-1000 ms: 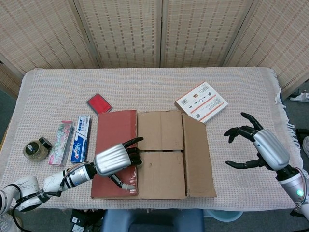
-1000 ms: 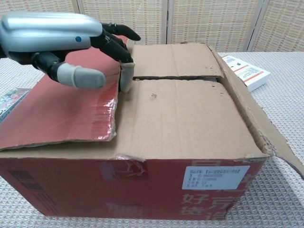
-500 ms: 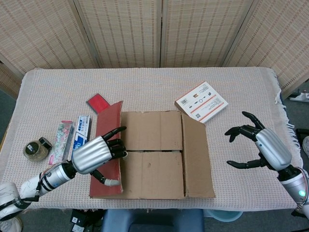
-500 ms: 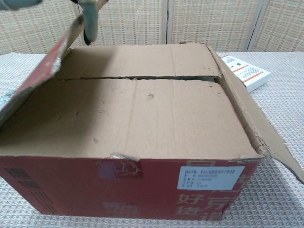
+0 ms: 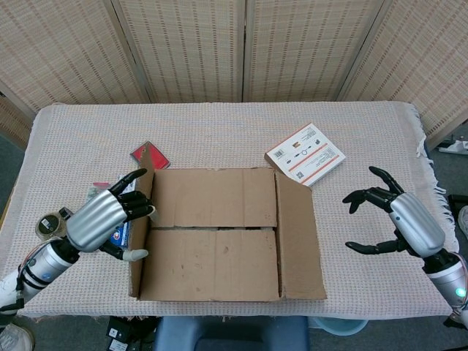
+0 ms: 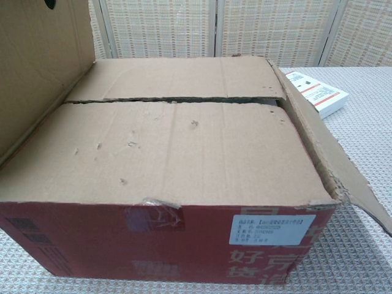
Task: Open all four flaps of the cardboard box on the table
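The left hand [image 5: 102, 219] is swinging outward past the box's left edge, its dark fingers [image 5: 135, 208] hooked over the top of the left flap [image 5: 139, 234] and its thumb underneath, so it is gripping that flap as it goes. A second ago this flap was lying flat across the lid with its red face up; half a second ago it was tilted partway; now it is standing close to upright, seen nearly edge-on from the head view and filling the upper left corner of the chest view as a tall brown wall [image 6: 37, 67]. The hand itself is out of the chest view now.

The cardboard box [image 6: 184, 239] is sitting in the middle of the tabletop [image 5: 219, 128], unmoved. With the left flap lifted, the two inner flaps [image 5: 212, 234] are lying fully bared, meeting along a seam across the middle and still shut. The right flap [image 5: 296, 234] is hanging slightly outward, only part open.

The right hand [image 5: 398, 219] is hovering well clear of the box to the right, fingers spread and curved, holding nothing, hardly shifted.

I would judge one flap of four nearly done; it probably needs pushing past vertical so it does not fall back.
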`<move>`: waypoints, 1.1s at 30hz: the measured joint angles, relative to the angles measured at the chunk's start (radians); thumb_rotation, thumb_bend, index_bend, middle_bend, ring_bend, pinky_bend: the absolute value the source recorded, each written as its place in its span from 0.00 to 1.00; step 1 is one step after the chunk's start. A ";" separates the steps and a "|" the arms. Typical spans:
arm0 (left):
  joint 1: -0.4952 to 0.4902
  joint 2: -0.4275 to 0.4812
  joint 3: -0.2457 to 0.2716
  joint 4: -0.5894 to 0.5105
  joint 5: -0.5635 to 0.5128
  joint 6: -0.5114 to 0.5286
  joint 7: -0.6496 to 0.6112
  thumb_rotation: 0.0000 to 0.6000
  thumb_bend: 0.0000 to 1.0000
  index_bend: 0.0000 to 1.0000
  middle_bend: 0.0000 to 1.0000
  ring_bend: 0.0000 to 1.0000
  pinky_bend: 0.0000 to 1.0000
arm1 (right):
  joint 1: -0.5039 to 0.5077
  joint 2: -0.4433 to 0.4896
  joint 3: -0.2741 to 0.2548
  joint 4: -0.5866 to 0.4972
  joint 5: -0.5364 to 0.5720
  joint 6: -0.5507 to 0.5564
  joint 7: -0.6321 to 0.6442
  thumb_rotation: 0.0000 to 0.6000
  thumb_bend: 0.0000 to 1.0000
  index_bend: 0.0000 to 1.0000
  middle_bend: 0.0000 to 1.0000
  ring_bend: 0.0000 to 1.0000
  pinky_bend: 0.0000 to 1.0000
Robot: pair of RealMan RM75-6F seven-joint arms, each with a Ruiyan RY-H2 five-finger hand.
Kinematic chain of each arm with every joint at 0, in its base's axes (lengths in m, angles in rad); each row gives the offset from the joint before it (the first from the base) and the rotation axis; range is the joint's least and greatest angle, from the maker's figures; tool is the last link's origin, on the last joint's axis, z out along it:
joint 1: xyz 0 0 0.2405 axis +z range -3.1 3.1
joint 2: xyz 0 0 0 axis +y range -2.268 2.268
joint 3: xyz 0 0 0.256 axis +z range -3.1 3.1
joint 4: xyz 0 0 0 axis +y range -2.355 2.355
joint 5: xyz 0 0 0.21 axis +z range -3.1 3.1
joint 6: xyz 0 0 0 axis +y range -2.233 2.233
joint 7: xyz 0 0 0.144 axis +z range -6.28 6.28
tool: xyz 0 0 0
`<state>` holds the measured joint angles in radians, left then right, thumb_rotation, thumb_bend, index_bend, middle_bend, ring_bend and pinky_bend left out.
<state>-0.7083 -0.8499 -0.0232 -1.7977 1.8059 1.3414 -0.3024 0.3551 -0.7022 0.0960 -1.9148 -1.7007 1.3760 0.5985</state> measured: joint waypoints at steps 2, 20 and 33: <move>0.014 0.010 -0.004 0.004 -0.013 0.013 -0.018 0.00 0.19 0.48 0.51 0.44 0.00 | 0.000 0.001 0.001 -0.002 0.000 0.001 -0.001 0.50 0.12 0.34 0.49 0.39 0.00; 0.132 0.039 -0.027 0.092 -0.148 0.038 -0.087 0.00 0.20 0.48 0.51 0.43 0.00 | 0.027 -0.014 0.012 -0.015 -0.001 -0.042 -0.036 0.54 0.12 0.34 0.44 0.38 0.00; 0.146 0.008 -0.033 0.053 -0.222 -0.071 0.049 0.00 0.22 0.33 0.44 0.36 0.00 | 0.180 -0.151 0.070 -0.011 0.084 -0.247 -0.251 0.81 0.12 0.13 0.22 0.28 0.02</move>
<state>-0.5619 -0.8420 -0.0567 -1.7449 1.5838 1.2705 -0.2536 0.5348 -0.8531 0.1658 -1.9262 -1.6168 1.1292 0.3476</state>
